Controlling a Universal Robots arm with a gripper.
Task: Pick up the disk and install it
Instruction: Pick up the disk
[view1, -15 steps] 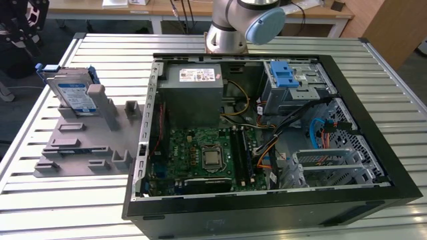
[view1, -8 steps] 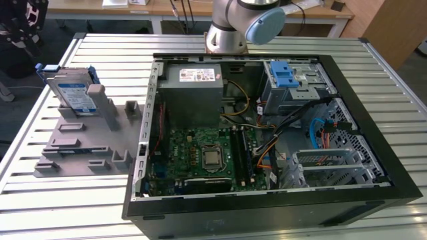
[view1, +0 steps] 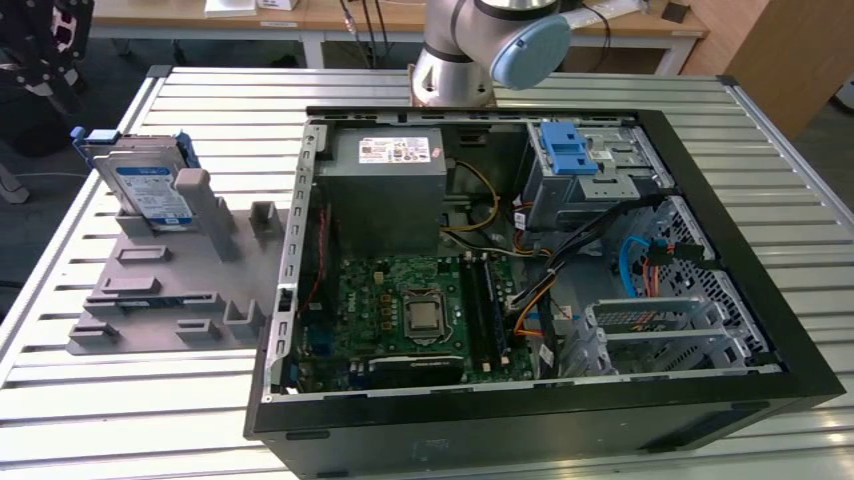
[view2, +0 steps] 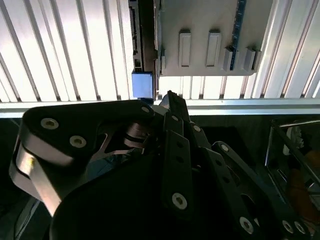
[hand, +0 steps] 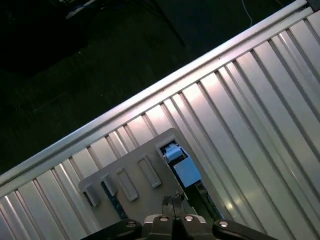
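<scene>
High over the slatted table (view1: 134, 400), the gripper (hand: 172, 199) hangs above the grey holder (view1: 160, 270). Its fingertips appear pressed together on nothing, though the angle is poor. The disk (view1: 144, 185) stands upright in that holder at the exterior view's left, beside the open computer case (view1: 534, 415), untouched. The risk is that a descent with the jaws together could strike the disk's top edge and tip it from its slot.
</scene>
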